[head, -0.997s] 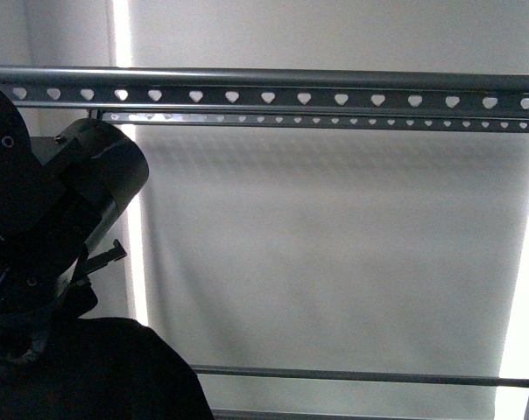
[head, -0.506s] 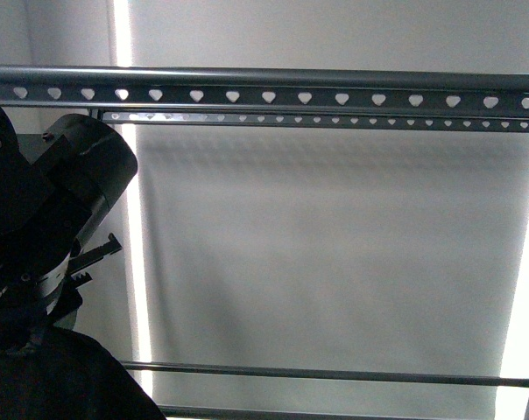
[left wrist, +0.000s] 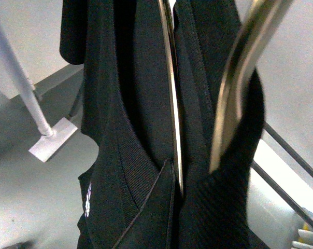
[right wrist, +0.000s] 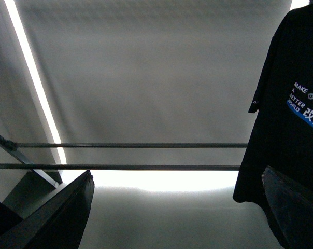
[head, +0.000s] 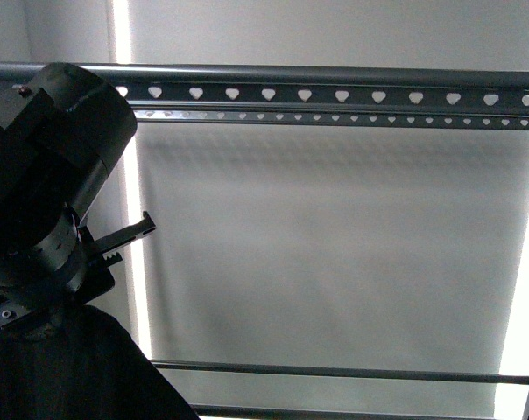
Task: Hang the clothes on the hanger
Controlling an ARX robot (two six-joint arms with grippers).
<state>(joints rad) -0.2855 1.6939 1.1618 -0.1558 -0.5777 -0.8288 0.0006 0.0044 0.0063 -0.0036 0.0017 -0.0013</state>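
Clothes (head: 81, 376): your black T-shirt hangs as a dark mass under the left arm, at the lower left of the front view, well below the rack's top rails.
Print: in the right wrist view you read white "MAKE A BETTER WORLD" on the shirt, with Chinese characters and a blue stripe beneath it.
Wire hanger (left wrist: 173, 104): a thin metal wire runs through the shirt's neck opening. The ribbed collar lies against it in the left wrist view.
Rack (head: 335, 94): grey, with two top rails punched with heart-shaped holes crossing the top of the front view. A thin crossbar (head: 335, 374) runs low down.
Left arm (head: 50, 157): raised, its black housing hides the left end of the top rails from the camera.
Left fingers: dark against the pale backdrop in the front view, closed on the wire hanger.
Right fingers (right wrist: 63, 212): spread wide, with nothing between them. They face two thin crossbars and a slanted leg (right wrist: 27, 163) of the rack, and the shirt hangs beyond one of them.
Backdrop: a pale blind (head: 335, 245) fills the space behind the rack, with a bright strip of light at its left edge.
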